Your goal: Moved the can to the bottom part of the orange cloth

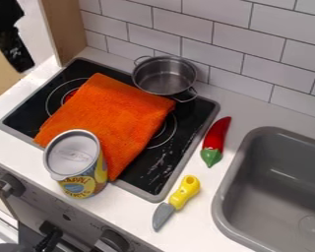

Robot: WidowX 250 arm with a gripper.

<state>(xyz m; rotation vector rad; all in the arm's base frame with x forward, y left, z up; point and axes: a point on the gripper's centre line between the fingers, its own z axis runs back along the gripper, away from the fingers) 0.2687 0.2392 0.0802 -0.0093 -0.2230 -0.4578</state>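
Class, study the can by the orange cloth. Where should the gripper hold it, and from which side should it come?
Probably around the upper body of the can, just below its rim, coming straight down from above. It stands upright with its round lid facing up, and its straight, rounded sides should suit a squeeze across the width.

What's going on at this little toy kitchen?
A black robot arm is at the upper left, its gripper well away from the can, so it isn't handling it. The can stands upright by the bottom edge of the orange cloth, which is spread over the stove. A metal pot sits at the back, with a toy pepper and knife to the right.
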